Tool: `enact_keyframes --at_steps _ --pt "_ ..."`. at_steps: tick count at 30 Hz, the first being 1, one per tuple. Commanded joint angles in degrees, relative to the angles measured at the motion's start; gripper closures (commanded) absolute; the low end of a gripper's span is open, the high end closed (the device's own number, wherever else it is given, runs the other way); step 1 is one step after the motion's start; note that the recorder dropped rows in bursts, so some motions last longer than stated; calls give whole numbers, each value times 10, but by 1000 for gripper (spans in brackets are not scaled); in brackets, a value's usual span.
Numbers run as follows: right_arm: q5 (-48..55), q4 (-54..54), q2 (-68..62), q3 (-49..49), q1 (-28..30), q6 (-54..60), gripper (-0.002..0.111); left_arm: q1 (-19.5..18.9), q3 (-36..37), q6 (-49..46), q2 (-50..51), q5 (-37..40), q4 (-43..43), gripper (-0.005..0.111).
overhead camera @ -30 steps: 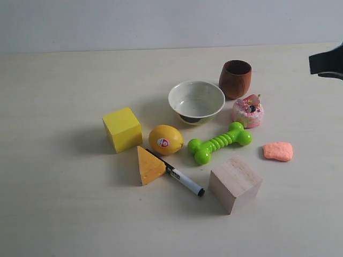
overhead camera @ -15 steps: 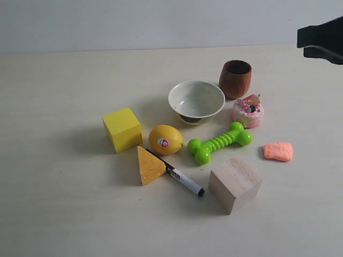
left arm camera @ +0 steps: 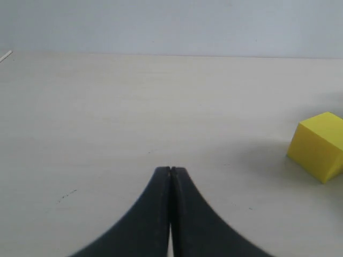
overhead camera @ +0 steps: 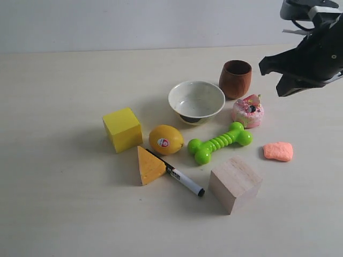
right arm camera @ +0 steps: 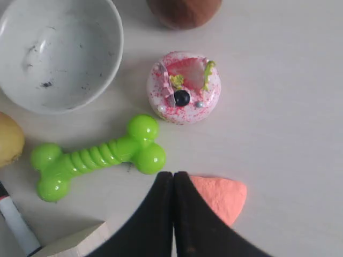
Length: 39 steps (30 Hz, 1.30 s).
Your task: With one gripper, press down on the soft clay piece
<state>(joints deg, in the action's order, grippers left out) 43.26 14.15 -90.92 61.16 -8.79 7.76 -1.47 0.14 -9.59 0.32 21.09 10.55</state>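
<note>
Yellow cube is recorded farthest left on the pale table. It is also seen in the left wrist view, where the left gripper is pressed fully together with nothing between its fingers. Next, a lemon is set just beside an orange wedge and a marker. A white bowl is placed behind a green bone toy, with a wooden cube in front. A brown cup and a pink cake toy follow. The clay piece lies flat on the table, right of the bone toy, touched by nothing. The right gripper is clenched empty and held in the air. Its tips are seen over the clay piece's edge in the right wrist view.
</note>
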Motion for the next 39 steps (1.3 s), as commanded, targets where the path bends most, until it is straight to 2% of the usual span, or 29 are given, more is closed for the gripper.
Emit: enact_keyframes --at_steps 1,20,25,39 --pt "0 -7 -31 5 -2 -5 108 3 -1 1 -3 -5 2 107" --pt "-22 -25 -130 6 -2 -10 108 3 -1 1 -3 -5 2 107" --pt "-12 -54 -149 4 -2 -44 108 3 -1 1 -3 -5 2 107" --pt "2 -70 -152 -22 -2 -83 108 3 -1 1 -3 -5 2 107"
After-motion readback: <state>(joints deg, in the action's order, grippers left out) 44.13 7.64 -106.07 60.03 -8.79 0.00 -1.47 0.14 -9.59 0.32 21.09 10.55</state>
